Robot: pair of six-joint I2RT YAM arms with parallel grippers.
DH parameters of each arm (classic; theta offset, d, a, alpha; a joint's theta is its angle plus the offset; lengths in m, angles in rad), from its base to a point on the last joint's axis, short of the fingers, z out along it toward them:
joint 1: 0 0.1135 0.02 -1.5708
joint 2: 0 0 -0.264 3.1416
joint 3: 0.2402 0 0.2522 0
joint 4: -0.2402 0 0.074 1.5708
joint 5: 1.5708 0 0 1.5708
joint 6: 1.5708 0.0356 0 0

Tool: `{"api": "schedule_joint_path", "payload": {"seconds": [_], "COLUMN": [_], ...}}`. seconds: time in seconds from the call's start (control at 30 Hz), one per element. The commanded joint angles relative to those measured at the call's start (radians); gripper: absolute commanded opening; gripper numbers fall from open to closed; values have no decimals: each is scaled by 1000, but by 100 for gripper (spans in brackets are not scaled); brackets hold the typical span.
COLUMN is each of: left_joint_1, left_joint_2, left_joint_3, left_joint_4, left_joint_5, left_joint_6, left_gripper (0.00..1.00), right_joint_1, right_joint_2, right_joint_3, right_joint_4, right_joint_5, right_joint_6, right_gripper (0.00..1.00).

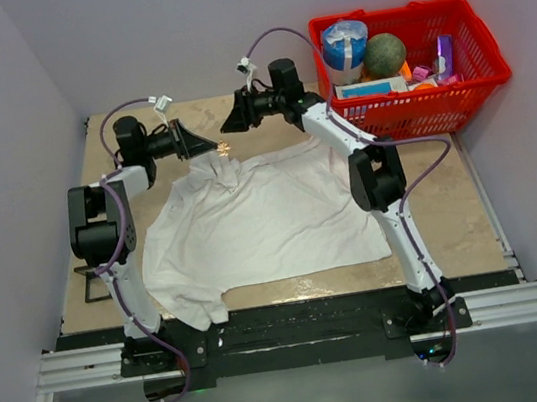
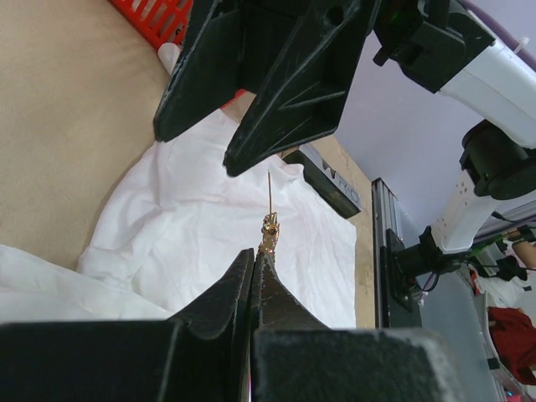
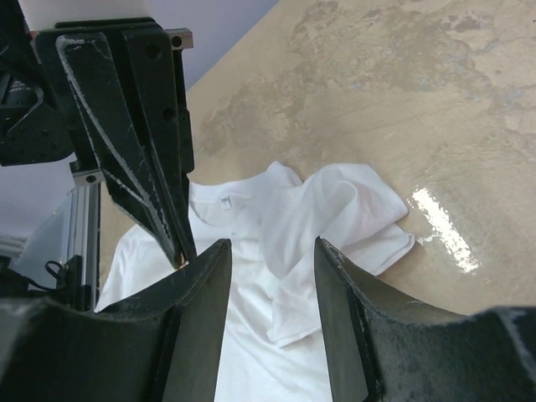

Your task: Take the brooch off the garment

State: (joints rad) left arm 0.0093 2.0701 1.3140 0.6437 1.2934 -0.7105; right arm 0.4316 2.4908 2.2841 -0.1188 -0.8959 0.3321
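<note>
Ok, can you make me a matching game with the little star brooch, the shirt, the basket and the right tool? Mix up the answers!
Things:
1. brooch
2. shirt
3. basket
4. right tool

Descriptions:
A. open, holding nothing
B. red, at the far right corner of the table
C. white, lying wrinkled on the table
D. gold, pinched in the tips of the left tool

Pairs: 1-D, 2-C, 3-B, 4-A
</note>
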Motion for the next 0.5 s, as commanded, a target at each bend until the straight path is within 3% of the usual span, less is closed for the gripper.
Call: {"api": "schedule_joint_path", "payload": {"seconds": [0.0,0.47], "left_joint_1": [-28,-31], "left_joint_2": [-45,-22], "left_joint_3": [-1,18], "left_joint_4": [74,69], "left_joint_5": [18,-11], "left_joint_6": [-32,-46], "left_gripper": [0,0], "right_joint_1": [30,33], "right_joint_2": [11,-82], "right_joint_3": [58,-18], "right_joint_4": [24,79], "right_joint_5": [15,-58], "right_joint_6": [-4,28], "right_gripper": [48,49]}}
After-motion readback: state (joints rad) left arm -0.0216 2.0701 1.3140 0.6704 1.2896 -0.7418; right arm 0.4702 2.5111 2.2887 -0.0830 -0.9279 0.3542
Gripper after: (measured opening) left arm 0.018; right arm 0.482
